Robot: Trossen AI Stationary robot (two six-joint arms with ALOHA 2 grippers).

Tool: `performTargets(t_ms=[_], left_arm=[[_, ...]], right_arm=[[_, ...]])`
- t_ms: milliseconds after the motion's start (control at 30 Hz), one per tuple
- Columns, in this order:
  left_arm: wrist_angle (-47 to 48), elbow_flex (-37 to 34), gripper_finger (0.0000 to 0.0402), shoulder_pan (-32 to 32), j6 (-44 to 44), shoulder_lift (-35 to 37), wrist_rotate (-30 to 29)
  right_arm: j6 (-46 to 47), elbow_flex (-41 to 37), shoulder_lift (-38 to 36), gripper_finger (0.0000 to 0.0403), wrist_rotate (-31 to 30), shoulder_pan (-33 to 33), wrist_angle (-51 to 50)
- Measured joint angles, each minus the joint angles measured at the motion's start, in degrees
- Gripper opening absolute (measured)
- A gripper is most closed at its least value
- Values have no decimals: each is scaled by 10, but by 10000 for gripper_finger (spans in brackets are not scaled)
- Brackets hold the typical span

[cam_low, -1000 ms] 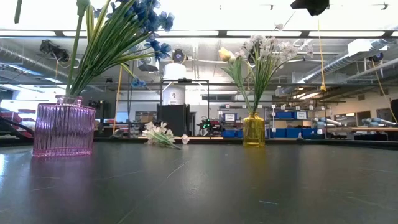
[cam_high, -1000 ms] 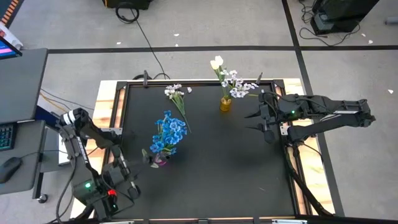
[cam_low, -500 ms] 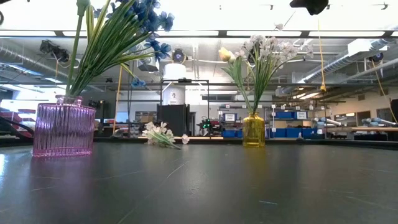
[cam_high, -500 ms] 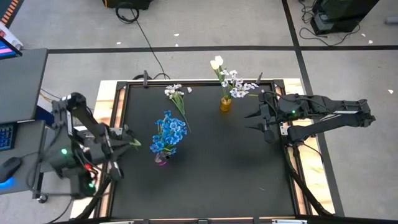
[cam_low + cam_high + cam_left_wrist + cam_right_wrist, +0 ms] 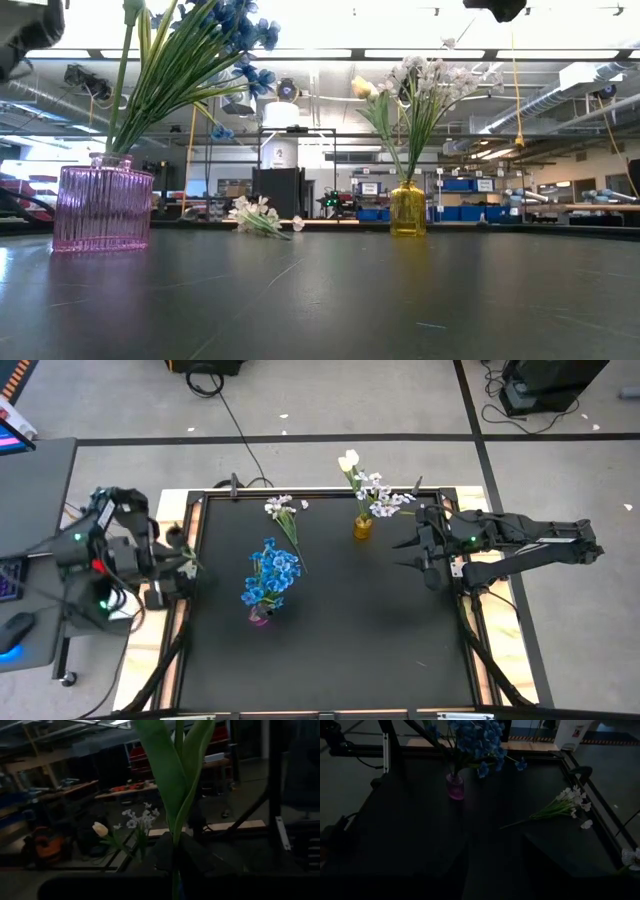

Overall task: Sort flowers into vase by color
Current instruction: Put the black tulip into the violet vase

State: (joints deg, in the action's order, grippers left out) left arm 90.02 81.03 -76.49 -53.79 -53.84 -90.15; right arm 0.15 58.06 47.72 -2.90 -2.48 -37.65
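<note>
Flowers are mostly sorted at this point. Blue flowers (image 5: 270, 577) stand in the pink vase (image 5: 102, 208) near the middle of the black table (image 5: 340, 640). White flowers (image 5: 378, 493) and one cream tulip bud (image 5: 348, 460) stand in the yellow vase (image 5: 362, 526) toward the far edge. One white spray (image 5: 283, 512) lies flat on the table between the two vases, close to the far edge, apart from both.

Left gripper (image 5: 185, 563) sits at the table's left edge, off the black surface. Its fingers are closed on a flower stem (image 5: 176, 795) with long green leaves; the blossom on that stem is out of view, so its colour cannot be told. Right gripper (image 5: 412, 556) waits over the right side of the table, just beside the yellow vase, jaws apart and empty.

Remaining work, as judged from this layout: place the held stem in the matching vase, then pick up the loose white spray and add it to the yellow vase.

Surface: matte black top in a pale wooden frame. Room: grey floor with dark tape lines, a cable (image 5: 235, 420) running toward the table, a desk (image 5: 30, 500) on the left, and shelving and benches beyond in the low view.
</note>
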Motion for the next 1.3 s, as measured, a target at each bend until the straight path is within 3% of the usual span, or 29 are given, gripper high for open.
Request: performTargets(t_ms=[400, 733, 1000, 1300], left_arm=[[2, -151, 20, -199, 13, 205, 7], [-1, -221, 20, -234, -22, 194, 1], [0, -300, 20, -242, -156, 193, 3], [-2, -344, 20, -353, -235, 194, 1]], right_arm=[[20, 0, 0, 190, -1, 0, 34], [60, 0, 0, 190, -35, 0, 34], [74, 0, 21, 190, -35, 0, 54], [73, 0, 81, 190, -31, 0, 90]])
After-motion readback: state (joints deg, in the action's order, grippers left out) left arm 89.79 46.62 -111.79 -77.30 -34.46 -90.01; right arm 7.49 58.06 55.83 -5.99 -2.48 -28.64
